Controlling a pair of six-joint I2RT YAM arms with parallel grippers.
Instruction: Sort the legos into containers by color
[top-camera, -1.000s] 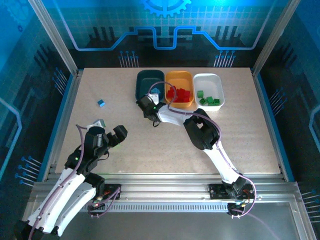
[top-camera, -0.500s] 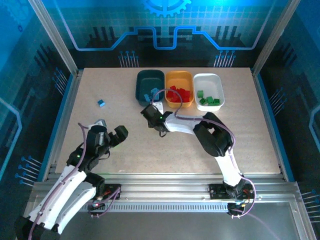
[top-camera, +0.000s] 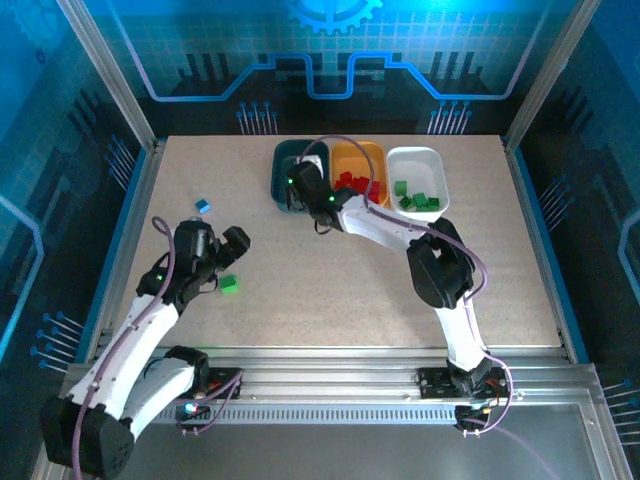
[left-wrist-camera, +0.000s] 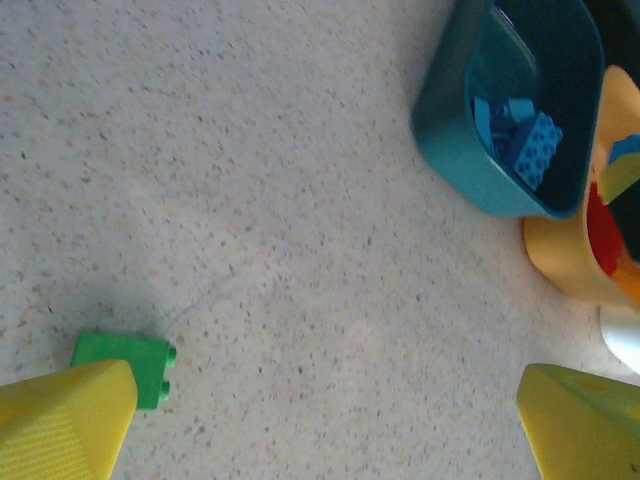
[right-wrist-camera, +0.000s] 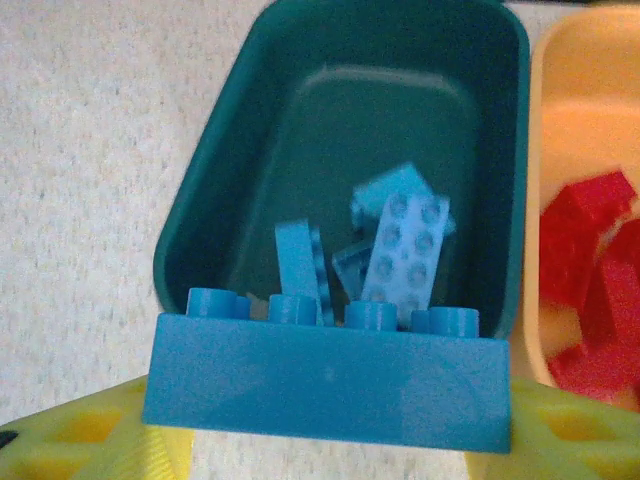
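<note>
The right gripper (right-wrist-camera: 330, 410) is pinching a long blue studded plastic brick (right-wrist-camera: 325, 375) by its two ends at the bottom of the wrist frame; beyond it the dark teal rounded plastic tub (right-wrist-camera: 235, 130) stands open, with several blue bricks (right-wrist-camera: 405, 245) already on its floor. The held brick seems to hang about over the tub's near wall rather than its middle, so letting go here could land it on the rim and tip it back onto the speckled tabletop (left-wrist-camera: 300, 200). The yellow-orange plastic tub (right-wrist-camera: 565, 130) with its red bricks (right-wrist-camera: 590, 270) touches the teal one at the right of the frame, so a sideways bounce could put blue among red. The left gripper (left-wrist-camera: 325, 400) is spread wide, and a small green plastic brick (left-wrist-camera: 130, 362) sits at the lower left, on the table well below the yellow fingers (left-wrist-camera: 65, 425); closing from here would grab only air rather than grip it. Its home, the white plastic tub (top-camera: 418, 158), lies past the right arm in the overhead frame, so the arms could crowd each other; a small blue brick (top-camera: 203, 205) also waits at the upper left of the table.
</note>
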